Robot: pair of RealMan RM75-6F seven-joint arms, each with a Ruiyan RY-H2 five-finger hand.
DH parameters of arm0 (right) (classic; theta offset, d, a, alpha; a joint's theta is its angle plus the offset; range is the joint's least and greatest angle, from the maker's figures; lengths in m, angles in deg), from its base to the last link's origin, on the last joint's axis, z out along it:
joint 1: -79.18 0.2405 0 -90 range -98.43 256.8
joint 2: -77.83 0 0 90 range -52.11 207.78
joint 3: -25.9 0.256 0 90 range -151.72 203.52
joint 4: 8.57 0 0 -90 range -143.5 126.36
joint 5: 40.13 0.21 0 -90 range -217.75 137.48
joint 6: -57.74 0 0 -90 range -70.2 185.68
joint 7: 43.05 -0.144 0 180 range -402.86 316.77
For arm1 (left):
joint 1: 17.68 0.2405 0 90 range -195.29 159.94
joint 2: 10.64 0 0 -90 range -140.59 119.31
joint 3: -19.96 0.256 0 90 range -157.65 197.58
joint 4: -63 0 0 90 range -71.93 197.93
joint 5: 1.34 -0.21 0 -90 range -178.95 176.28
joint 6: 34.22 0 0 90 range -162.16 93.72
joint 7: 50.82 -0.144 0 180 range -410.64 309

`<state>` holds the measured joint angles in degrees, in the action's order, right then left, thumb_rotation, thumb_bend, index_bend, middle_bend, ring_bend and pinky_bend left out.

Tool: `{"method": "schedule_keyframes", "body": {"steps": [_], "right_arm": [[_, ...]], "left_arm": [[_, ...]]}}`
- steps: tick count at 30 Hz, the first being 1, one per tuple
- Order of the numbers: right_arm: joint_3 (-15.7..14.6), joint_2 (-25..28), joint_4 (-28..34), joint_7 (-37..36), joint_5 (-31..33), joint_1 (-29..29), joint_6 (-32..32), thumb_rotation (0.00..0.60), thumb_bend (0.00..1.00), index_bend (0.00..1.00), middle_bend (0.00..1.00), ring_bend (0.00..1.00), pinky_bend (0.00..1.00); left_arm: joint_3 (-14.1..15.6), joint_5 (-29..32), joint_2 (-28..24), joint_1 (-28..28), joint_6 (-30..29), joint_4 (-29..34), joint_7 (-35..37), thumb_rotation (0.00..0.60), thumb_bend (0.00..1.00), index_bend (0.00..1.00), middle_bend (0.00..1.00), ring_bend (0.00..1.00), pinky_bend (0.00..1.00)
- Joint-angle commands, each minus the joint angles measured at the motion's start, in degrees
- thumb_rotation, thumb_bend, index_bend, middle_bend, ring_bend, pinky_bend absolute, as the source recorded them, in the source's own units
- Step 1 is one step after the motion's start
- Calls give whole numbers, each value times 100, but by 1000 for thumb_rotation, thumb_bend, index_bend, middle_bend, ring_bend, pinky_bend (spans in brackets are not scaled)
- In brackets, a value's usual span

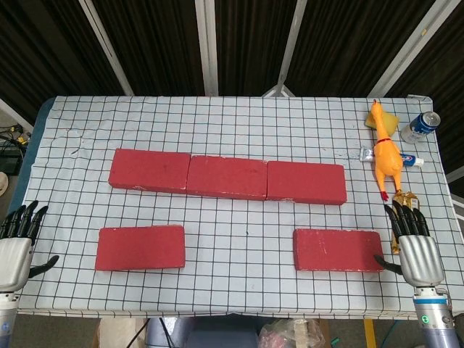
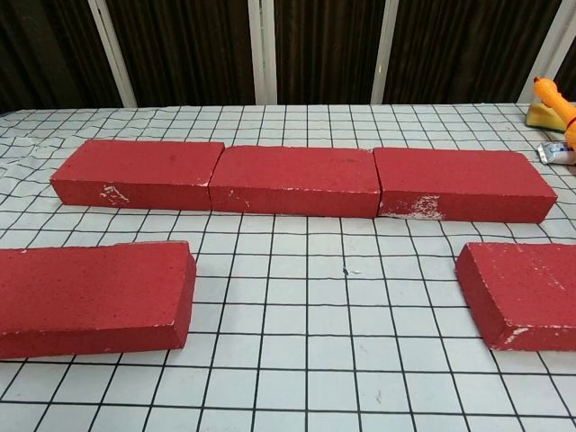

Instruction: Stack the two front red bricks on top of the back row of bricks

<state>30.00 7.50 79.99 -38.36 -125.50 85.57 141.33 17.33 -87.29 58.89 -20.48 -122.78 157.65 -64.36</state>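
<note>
Front flat red bricks, left [image 2: 90, 297] and right [image 2: 526, 292], look heavy, rigid, gritty; grip the long sides. Left hand [image 1: 16, 250] and right hand [image 1: 417, 246] rest empty, fingers spread.

Table under white black-gridded cloth [image 1: 246, 138] — carries back row of three red bricks [image 1: 227, 176] end to end, front left red brick [image 1: 141, 248], front right red brick [image 1: 338, 250]; far right corner — yellow rubber chicken [image 1: 384, 148], yellow sponge [image 1: 388, 120], blue can [image 1: 421, 127], toothpaste tube [image 1: 373, 153].

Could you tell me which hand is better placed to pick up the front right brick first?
The right hand: it sits open just beside the front right brick, its thumb near the brick's end. The left hand lies across the table, nearer the front left brick.
</note>
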Motion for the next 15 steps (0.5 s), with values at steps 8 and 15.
{"method": "schedule_keyframes", "body": {"steps": [8, 15], "right_arm": [[-83, 56, 150, 24, 31, 8, -156, 600, 162, 45, 0, 0, 0], [-211, 94, 342, 157, -3, 34, -335, 600, 162, 46, 0, 0, 0]], "left_arm": [[31, -60, 8, -1, -15, 24, -19, 600, 0, 98, 0, 0, 87], [58, -37, -5, -19, 62, 58, -41, 600, 0, 98, 0, 0, 87]]}}
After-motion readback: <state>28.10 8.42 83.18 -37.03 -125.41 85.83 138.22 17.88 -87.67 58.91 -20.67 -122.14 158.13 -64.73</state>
